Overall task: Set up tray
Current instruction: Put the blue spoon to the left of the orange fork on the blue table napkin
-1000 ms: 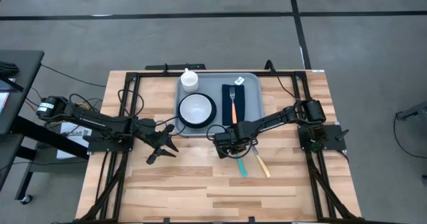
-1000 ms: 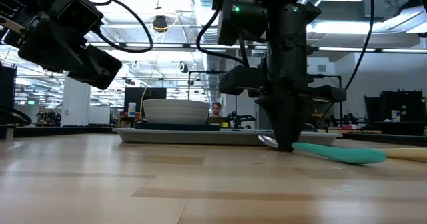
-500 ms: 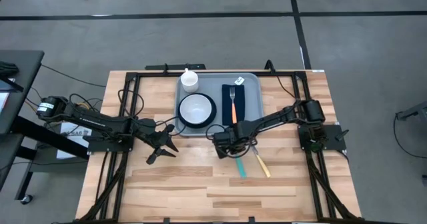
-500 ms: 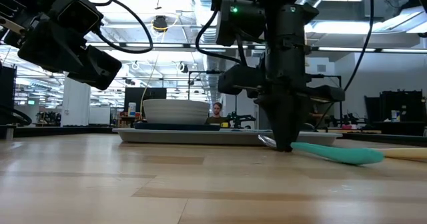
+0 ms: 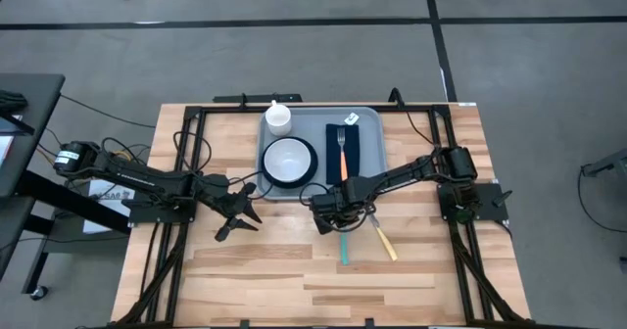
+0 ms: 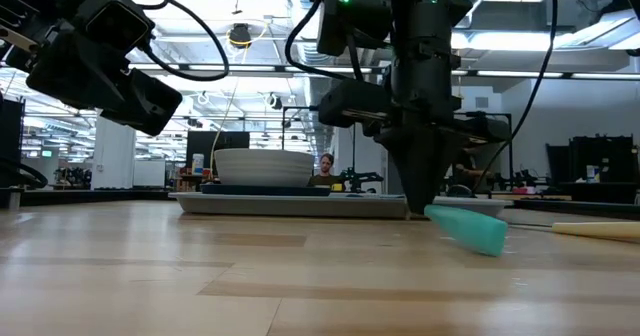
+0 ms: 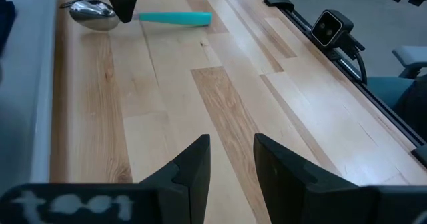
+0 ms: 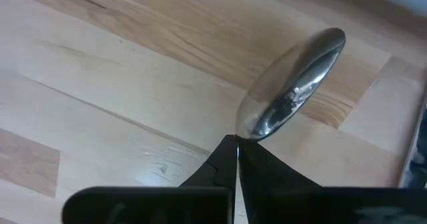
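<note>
The light blue-grey tray (image 5: 373, 164) lies at the table's far middle. It holds a white bowl (image 5: 287, 160) on a dark plate, a white cup (image 5: 278, 117), and an orange-handled fork (image 5: 342, 145) on a navy napkin. A spoon with a teal handle (image 5: 344, 247) lies on the wood just near of the tray. My right gripper (image 5: 331, 214) stands over the spoon's far end, shut on it. A cream-handled knife (image 5: 384, 239) lies to the spoon's right. My left gripper (image 5: 243, 211) hovers open, left of the tray's near corner. My right gripper pinches the spoon at its neck (image 8: 248, 129), where the metal bowl (image 8: 293, 84) meets the handle. The fingers (image 6: 412, 201) come from above, pointing down, and lie across the spoon. The teal handle (image 6: 468, 229) slopes down toward the near edge, its free end on the wood.
Black rails (image 5: 186, 172) run along the table's left and right sides. Bare wood (image 5: 284, 270) spreads over the near half of the table. The tray's near rim (image 6: 290, 206) lies just behind the spoon.
My right gripper has turned about its upright axis while staying shut. The spoon has turned with it: the neck stayed in place and the teal handle's free end swung toward the table's left, now pointing at the near edge, farther from the knife.
</note>
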You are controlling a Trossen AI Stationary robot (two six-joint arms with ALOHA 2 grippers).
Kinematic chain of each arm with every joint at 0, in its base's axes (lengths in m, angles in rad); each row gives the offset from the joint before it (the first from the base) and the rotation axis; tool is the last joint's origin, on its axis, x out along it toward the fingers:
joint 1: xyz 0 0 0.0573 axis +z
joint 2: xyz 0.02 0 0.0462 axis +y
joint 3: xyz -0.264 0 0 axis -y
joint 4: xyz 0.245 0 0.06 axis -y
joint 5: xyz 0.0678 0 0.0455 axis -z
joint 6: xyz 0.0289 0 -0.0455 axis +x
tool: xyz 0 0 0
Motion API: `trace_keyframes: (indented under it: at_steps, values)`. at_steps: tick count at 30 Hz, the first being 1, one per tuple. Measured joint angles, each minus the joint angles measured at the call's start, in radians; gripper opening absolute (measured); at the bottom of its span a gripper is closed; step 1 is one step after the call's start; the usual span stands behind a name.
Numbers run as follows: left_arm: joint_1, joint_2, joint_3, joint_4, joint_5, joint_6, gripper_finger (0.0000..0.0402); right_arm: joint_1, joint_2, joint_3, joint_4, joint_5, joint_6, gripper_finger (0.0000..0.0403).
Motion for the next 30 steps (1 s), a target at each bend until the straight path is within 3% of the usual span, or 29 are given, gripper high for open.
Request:
trace_keyframes:
  at_steps: [15, 23, 30]
  values:
    - [0.0, 0.0, 0.0, -0.003, -0.001, 0.0, 0.0103, -0.004, -0.002, 0.016, -0.058, -0.024, -0.001, 0.0001]
    - [0.0, 0.0, 0.0, 0.011, 0.009, 0.0, 0.0103, -0.062, -0.004, 0.175, -0.247, -0.002, -0.076, 0.0]
    - [0.0, 0.0, 0.0, 0.016, 0.009, 0.0, 0.0103, -0.196, -0.005, 0.296, -0.334, 0.056, -0.18, 0.0]
